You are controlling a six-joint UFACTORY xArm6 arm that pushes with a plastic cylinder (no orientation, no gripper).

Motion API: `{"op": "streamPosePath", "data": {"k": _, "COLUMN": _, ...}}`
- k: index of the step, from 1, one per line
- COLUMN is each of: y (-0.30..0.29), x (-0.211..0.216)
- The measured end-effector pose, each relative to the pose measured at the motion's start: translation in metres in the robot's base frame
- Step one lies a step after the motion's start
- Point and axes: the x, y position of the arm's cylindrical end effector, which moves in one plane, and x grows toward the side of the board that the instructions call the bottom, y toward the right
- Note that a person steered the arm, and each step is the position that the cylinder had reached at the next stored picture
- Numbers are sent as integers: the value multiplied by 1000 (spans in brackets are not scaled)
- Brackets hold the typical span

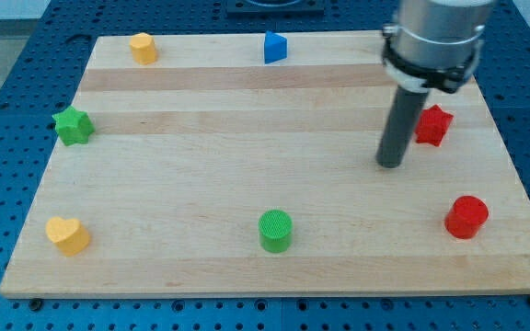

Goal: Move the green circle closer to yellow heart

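The green circle (pixel 275 230) stands near the view's bottom edge of the wooden board (pixel 247 138), about in the middle. The yellow heart (pixel 67 234) lies at the view's bottom left corner, far to the left of the green circle. My tip (pixel 391 165) rests on the board at the view's right, well above and to the right of the green circle, apart from it. It stands just left of a red star.
A red star (pixel 433 124) sits at the right, a red circle (pixel 466 217) at the bottom right. A green star (pixel 73 126) is at the left edge. A yellow block (pixel 143 47) and a blue block (pixel 274 47) sit along the top edge.
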Motion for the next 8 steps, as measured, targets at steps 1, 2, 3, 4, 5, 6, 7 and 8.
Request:
{"op": "streamPosePath", "data": {"k": 1, "y": -35, "x": 0}}
{"op": "streamPosePath", "data": {"k": 2, "y": -83, "x": 0}}
{"op": "streamPosePath", "data": {"k": 3, "y": -116, "x": 7}}
{"op": "streamPosePath", "data": {"k": 4, "y": -120, "x": 24}}
{"op": "streamPosePath", "data": {"k": 5, "y": -114, "x": 45}}
{"op": "streamPosePath", "data": {"k": 6, "y": -104, "x": 63}}
{"op": "streamPosePath", "data": {"k": 7, "y": -91, "x": 68}}
{"op": "streamPosePath", "data": {"k": 8, "y": -85, "x": 80}}
